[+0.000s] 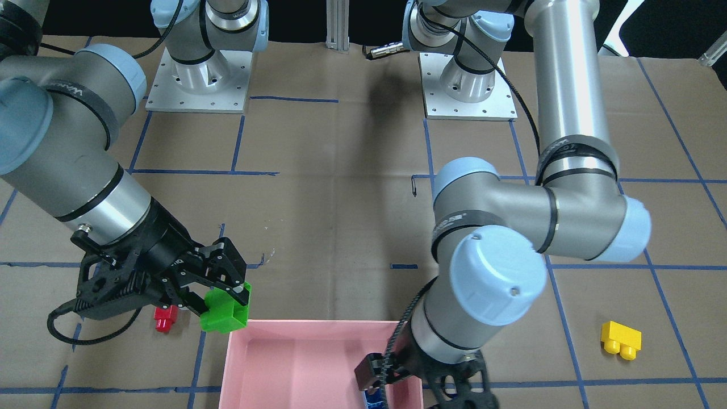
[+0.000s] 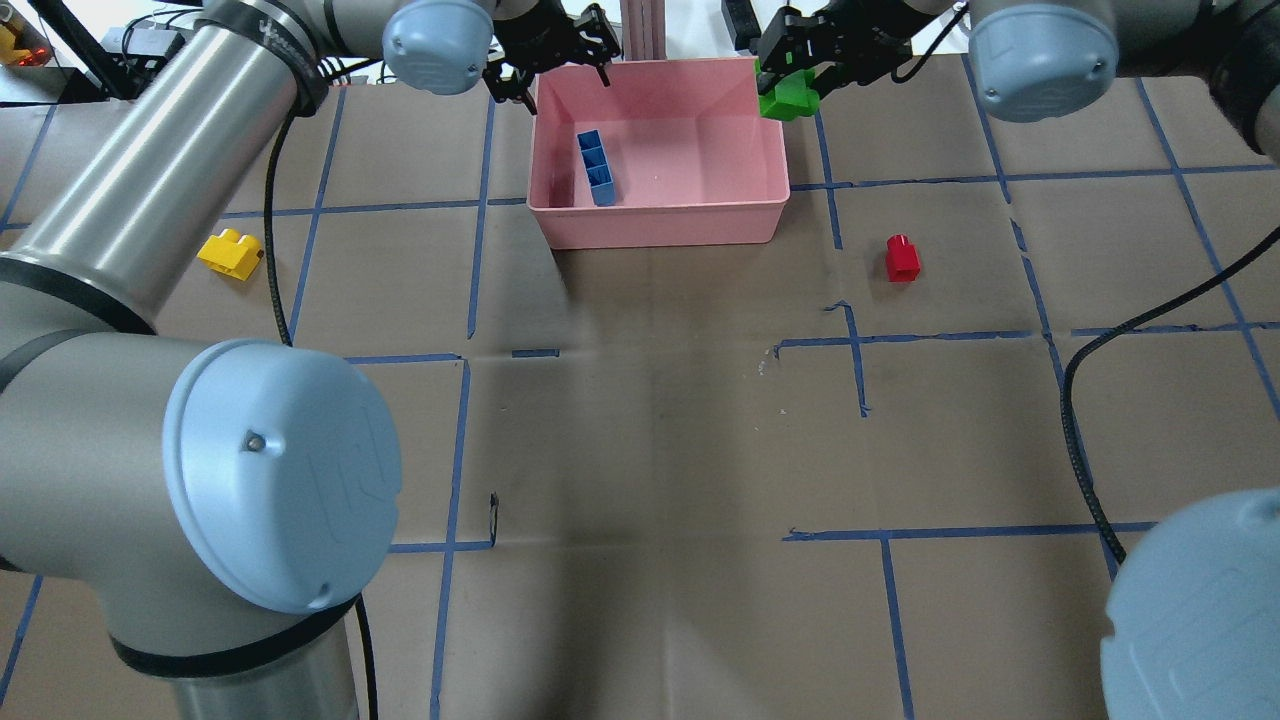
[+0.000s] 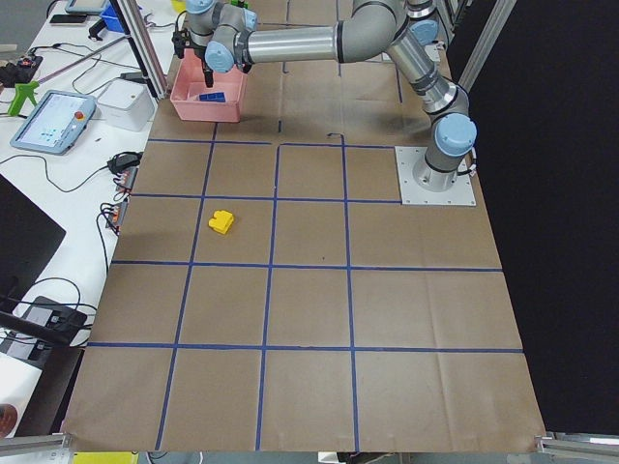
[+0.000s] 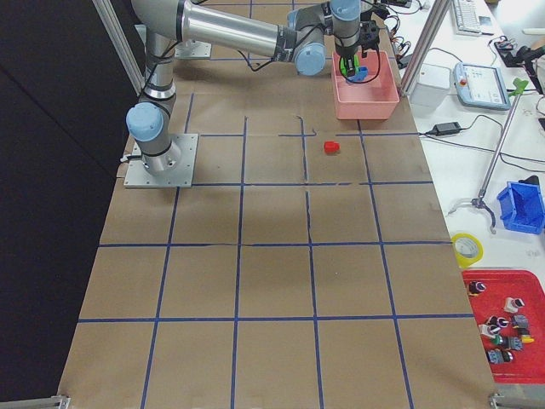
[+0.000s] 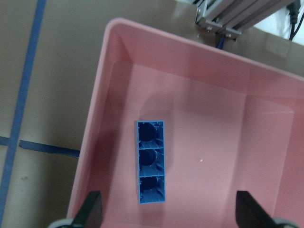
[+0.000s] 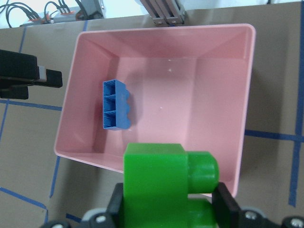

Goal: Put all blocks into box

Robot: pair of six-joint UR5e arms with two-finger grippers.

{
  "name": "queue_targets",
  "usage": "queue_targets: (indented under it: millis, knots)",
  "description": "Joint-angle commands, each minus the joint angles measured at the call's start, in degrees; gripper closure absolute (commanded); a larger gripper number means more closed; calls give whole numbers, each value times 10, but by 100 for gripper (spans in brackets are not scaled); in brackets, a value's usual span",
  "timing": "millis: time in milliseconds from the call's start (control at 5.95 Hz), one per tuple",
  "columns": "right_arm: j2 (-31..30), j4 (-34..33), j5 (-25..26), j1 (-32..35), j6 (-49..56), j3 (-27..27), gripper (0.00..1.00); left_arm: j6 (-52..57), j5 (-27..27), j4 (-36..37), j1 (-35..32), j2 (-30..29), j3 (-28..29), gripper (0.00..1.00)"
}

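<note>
The pink box [image 2: 660, 225] stands at the table's far middle. The blue block [image 2: 597, 167] lies in it upside down, also in the left wrist view [image 5: 151, 161]. My left gripper [image 5: 171, 213] is open and empty above the box's left part [image 2: 550, 78]. My right gripper [image 2: 790, 85] is shut on the green block [image 6: 166, 185] and holds it at the box's near right corner, by the rim [image 1: 224, 309]. The red block [image 2: 903, 258] lies on the table right of the box. The yellow block [image 2: 230, 253] lies far left.
The table is brown cardboard with a blue tape grid. An aluminium post [image 2: 640, 30] stands just behind the box. Both arm bases [image 1: 199, 85] are bolted at the robot's side. Side benches with tablets and bins [image 4: 521, 204] lie beyond the table's far edge.
</note>
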State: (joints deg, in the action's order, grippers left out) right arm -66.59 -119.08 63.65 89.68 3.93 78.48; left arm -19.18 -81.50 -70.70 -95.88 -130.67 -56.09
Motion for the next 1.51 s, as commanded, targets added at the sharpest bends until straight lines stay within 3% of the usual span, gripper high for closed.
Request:
queue_targets:
  millis: [0,336,504,672,840,1008,1176,1344]
  knots:
    - [78,-35,-23,35,-1,-78,92,136,-3,-93,82,71,-8,0]
    - [139,-98,-23,64,0,-102,89,261,-25,-143,161,104,-21,0]
    - [147,-104,-21,66,8,-102,80,317,-40,-143,198,106,-32,0]
    - [152,-104,-16,66,10,-101,25,359,-49,-143,255,105,-39,0]
    - [155,-98,-12,66,33,-100,1,363,-49,-145,296,104,-46,0]
    - [157,-97,-10,66,45,-102,0,354,-52,-144,312,94,-48,0]
    - [146,-95,-6,65,45,-103,0,230,-61,-138,315,93,-49,0]
    - [114,-71,81,58,45,-97,0,106,-97,-125,315,89,-49,0]
